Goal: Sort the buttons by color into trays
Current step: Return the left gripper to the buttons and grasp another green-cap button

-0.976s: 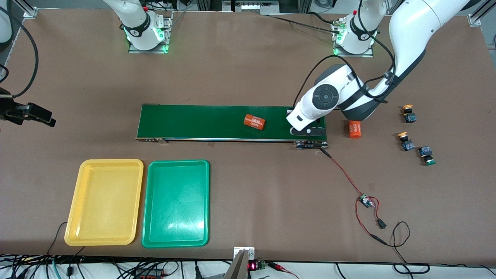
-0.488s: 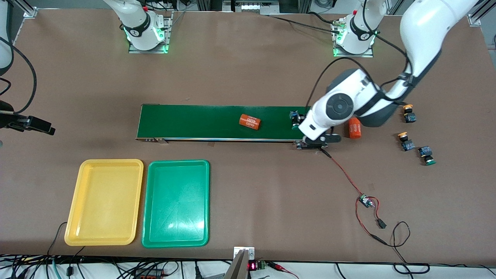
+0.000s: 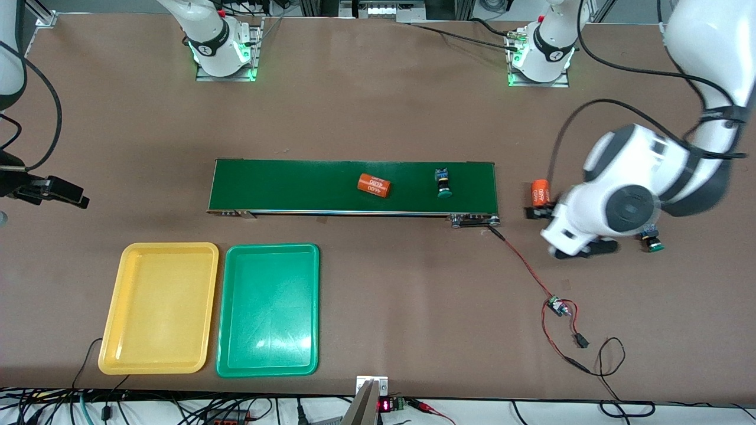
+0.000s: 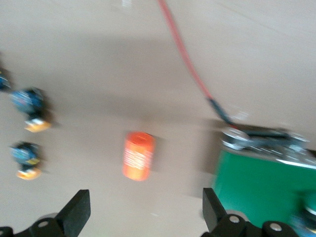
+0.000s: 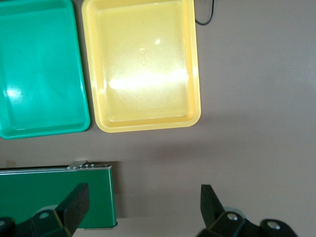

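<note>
A green-capped button (image 3: 443, 183) lies on the dark-green conveyor belt (image 3: 295, 186), free of any gripper. My left gripper (image 3: 567, 231) hangs open and empty over the table between the belt's end and the loose buttons. Its wrist view shows its open jaws (image 4: 145, 217) and two yellow-capped buttons (image 4: 32, 106) (image 4: 25, 159). The arm hides those two in the front view, where another green-capped button (image 3: 651, 243) peeks out beside it. The yellow tray (image 3: 159, 307) and green tray (image 3: 269, 307) lie side by side, both bare. My right gripper (image 3: 74, 195) waits open at the right arm's end of the table.
One orange cylinder (image 3: 374, 185) lies on the belt, another (image 3: 538, 193) on the table by the belt's end, close to the left gripper. A red-and-black wire (image 3: 531, 277) runs from the belt to a small board (image 3: 555, 306) nearer the camera.
The left gripper opened, left the green-capped button on the belt and swung off toward the loose buttons. The belt has carried the button and the orange cylinder toward the right arm's end.
</note>
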`<state>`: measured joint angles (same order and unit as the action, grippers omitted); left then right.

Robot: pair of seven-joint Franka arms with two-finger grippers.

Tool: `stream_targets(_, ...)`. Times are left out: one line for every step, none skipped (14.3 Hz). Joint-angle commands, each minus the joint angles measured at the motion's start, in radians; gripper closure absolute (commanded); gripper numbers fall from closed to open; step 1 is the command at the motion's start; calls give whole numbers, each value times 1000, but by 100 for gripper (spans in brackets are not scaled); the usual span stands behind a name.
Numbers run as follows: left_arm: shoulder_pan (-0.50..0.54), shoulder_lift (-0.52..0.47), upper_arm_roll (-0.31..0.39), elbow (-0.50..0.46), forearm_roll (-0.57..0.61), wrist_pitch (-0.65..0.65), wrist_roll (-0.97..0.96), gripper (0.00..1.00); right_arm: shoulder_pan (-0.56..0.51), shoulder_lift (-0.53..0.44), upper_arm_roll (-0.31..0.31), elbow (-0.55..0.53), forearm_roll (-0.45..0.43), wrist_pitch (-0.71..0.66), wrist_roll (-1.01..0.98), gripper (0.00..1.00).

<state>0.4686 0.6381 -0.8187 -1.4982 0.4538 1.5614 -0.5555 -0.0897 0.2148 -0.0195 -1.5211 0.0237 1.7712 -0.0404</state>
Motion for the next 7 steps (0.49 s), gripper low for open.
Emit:
stream_targets(66, 18, 59, 23, 22, -12, 149, 0, 7, -64, 3, -2, 2, -67, -3, 0)
stream_targets(83, 26, 109, 23, 29, 0, 175, 0, 24, -80, 3, 5, -1, -105, -1, 0)
stream_targets(84, 28, 153, 23, 39, 9, 192, 0, 40, -89, 1, 16, -5, -133, -1, 0)
stream_targets(84, 32, 186, 23, 63, 29, 221, 0, 47, -92, 1, 22, -16, -160, -1, 0)
stream_targets(85, 35, 199, 23, 95, 58, 244, 0, 56, -94, 3, 30, -45, -174, -2, 0)
stream_targets(94, 44, 219, 21, 120, 95, 274, 0, 67, -94, 7, 33, -71, -179, -3, 0)
stream_targets(119, 54, 236, 16, 127, 129, 316, 0, 73, -94, 9, 36, -83, -177, -1, 0)
